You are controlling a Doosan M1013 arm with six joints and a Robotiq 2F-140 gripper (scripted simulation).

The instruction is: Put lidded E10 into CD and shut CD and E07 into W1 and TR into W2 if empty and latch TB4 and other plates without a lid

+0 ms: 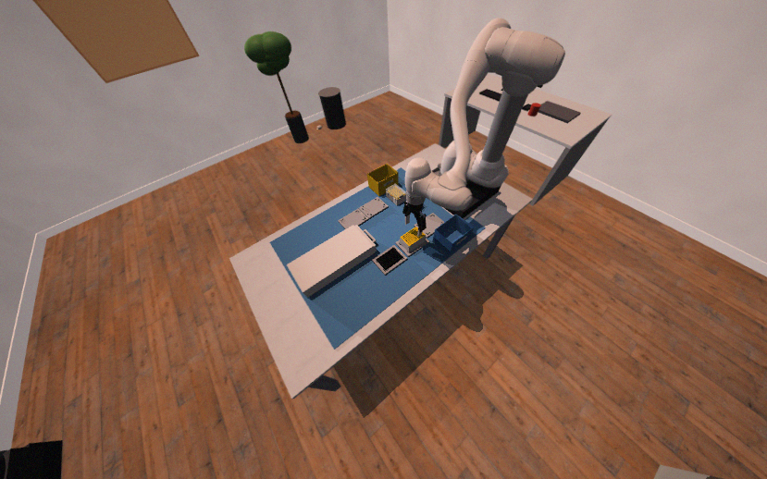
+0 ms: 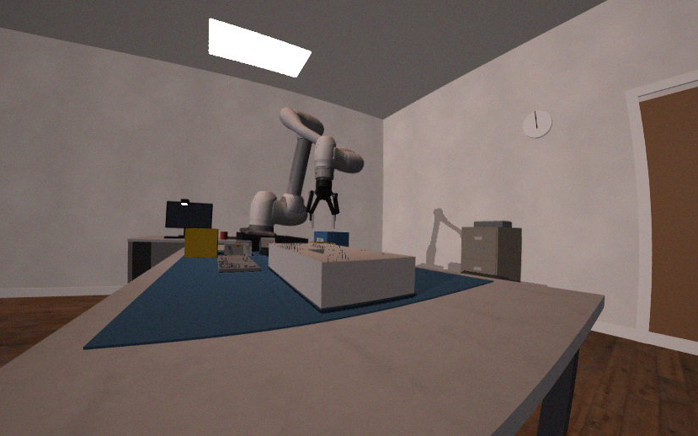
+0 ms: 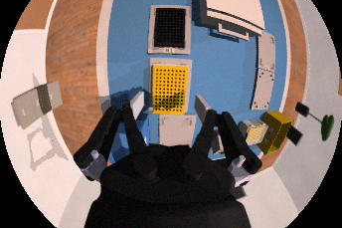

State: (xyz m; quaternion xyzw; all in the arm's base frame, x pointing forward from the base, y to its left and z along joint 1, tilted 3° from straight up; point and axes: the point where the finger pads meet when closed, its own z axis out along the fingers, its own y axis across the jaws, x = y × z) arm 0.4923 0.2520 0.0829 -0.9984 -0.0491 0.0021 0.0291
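Note:
My gripper (image 1: 417, 225) is open and empty, pointing straight down above the yellow tip rack (image 1: 411, 239). In the wrist view the rack (image 3: 170, 87) lies just ahead of my fingertips, its top a grid of small holes; I cannot tell whether tips are in it. From the side my gripper (image 2: 322, 216) hangs well above the bench. The blue bin (image 1: 451, 233) stands right beside the rack. The yellow bin (image 1: 382, 178) and the small pale tip box (image 1: 396, 193) are at the far corner. The white cooler housing (image 1: 332, 256) lies closed on the mat.
A nest with a dark inside (image 3: 167, 27) lies beyond the rack. Two flat grey nests (image 3: 265, 71) lie to the right. A light grey nest (image 3: 178, 126) sits below my wrist. The robot base (image 1: 463, 178) stands at the bench's far edge.

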